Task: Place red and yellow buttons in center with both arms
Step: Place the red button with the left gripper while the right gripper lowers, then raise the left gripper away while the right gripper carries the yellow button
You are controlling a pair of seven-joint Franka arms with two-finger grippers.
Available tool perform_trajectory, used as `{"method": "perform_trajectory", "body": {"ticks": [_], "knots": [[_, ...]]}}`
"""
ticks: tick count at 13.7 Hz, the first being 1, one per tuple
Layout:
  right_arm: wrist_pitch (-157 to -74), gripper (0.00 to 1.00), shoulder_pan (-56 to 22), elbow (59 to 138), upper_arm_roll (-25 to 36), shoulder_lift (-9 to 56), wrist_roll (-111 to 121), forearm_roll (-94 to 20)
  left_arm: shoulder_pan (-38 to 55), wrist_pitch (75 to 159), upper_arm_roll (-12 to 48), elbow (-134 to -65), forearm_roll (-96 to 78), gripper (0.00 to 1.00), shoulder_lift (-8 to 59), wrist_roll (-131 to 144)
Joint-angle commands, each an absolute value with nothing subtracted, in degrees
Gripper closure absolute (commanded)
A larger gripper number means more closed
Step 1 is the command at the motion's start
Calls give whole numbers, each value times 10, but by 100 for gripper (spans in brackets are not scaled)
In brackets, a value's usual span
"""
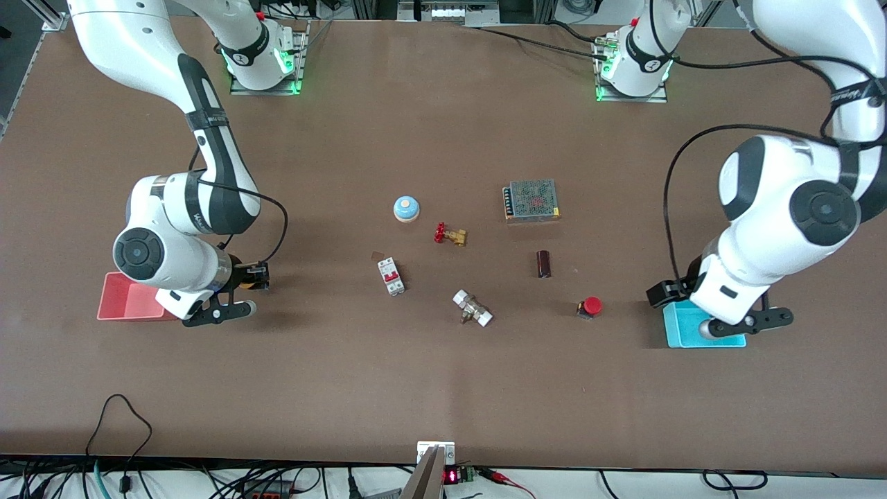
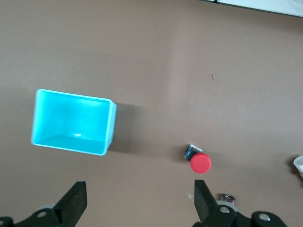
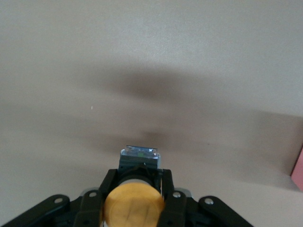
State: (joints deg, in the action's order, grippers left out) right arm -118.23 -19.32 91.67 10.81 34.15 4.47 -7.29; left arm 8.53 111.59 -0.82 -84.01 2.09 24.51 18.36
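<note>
The red button (image 1: 591, 305) lies on the brown tabletop (image 1: 443, 374), between the middle and the cyan bin (image 1: 682, 333). In the left wrist view the red button (image 2: 200, 162) lies near one finger (image 2: 202, 198). My left gripper (image 1: 664, 292) is open and empty (image 2: 139, 203), low over the table beside the cyan bin (image 2: 110, 127). My right gripper (image 1: 258, 276) is shut on the yellow button (image 3: 134, 205), gripping its black body (image 3: 138, 176), held above bare table beside the pink bin (image 1: 111, 305).
Around the middle lie a blue-domed button (image 1: 407, 208), a red-handled brass valve (image 1: 449, 234), a white circuit breaker (image 1: 391, 276), a brass fitting (image 1: 472, 308), a dark cylinder (image 1: 544, 263) and a mesh-topped power supply (image 1: 531, 199). The pink bin's edge (image 3: 298, 170) shows in the right wrist view.
</note>
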Motion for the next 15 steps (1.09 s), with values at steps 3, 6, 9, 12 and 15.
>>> {"method": "perform_trajectory", "body": {"ticks": [3,6,9,12,15], "knots": [[-1232,72,-226,923,113,366,7,-82,56,1071,-3,-850,34,0,179,84],[-1250,72,-232,923,113,381,7,-82,25,1035,-1,-851,26,0,142,5],[-1257,72,-235,923,113,385,7,-82,14,994,-1,-859,25,0,106,-32],[-1280,71,-236,923,113,402,6,-82,4,993,1,-875,25,0,70,-64],[-1303,70,-241,923,113,416,4,-82,4,998,3,-903,25,0,31,-65]]}}
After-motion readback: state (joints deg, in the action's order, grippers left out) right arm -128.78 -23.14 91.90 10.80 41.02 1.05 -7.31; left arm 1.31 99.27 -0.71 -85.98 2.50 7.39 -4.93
